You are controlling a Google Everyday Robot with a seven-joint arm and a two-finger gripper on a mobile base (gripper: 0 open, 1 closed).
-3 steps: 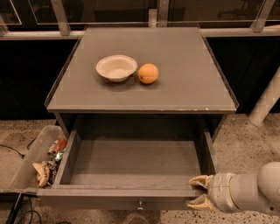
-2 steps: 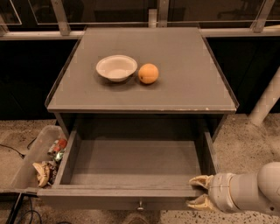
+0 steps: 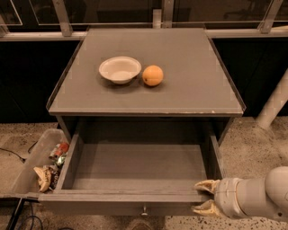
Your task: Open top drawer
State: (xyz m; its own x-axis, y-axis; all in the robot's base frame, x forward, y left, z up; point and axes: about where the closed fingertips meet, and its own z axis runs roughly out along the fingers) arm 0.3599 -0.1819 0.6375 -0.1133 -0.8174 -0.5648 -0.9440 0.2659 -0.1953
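A single view looks steeply down from the near side, high above the grey surface (image 3: 189, 90), facing the far windows (image 3: 112, 11). It sits close: the open top drawer (image 3: 135, 166) fills the near half, and the claw (image 3: 196, 196), fingers spread, shows at the near right corner.

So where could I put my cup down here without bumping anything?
The tabletop is bare right of the orange and in front of the bowl. The open top drawer is bare inside, wall to wall. Crowded only at its front right corner, where the gripper sits.
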